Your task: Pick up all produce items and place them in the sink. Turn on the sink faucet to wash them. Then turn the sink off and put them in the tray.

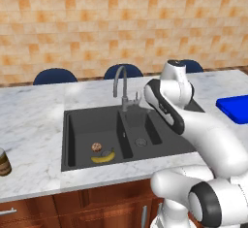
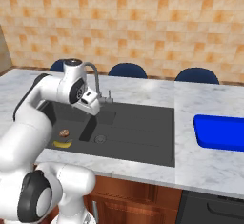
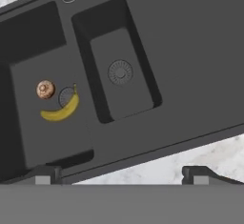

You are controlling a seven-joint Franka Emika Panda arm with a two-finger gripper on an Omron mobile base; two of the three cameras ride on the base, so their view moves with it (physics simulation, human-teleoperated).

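The yellow banana (image 1: 103, 157) (image 2: 62, 144) (image 3: 62, 109) lies on the floor of the sink's (image 1: 87, 125) (image 2: 143, 132) (image 3: 200, 75) larger basin. The small brown ball (image 1: 96, 147) (image 2: 64, 133) (image 3: 45, 89) rests just beside it. My gripper (image 2: 94, 109) (image 3: 122, 175) hangs high above the sink, pointing down, open with nothing between its fingertips. The grey gooseneck faucet (image 1: 121, 84) (image 2: 95, 77) rises at the back rim, close to my hand. The blue tray (image 1: 235, 108) (image 2: 220, 131) sits on the counter to the right.
A dark brown jar (image 1: 4, 162) stands on the marble counter at the far left. The smaller basin with a round drain (image 3: 120, 72) lies right of the produce. Blue chair backs (image 1: 54, 76) show behind the counter.
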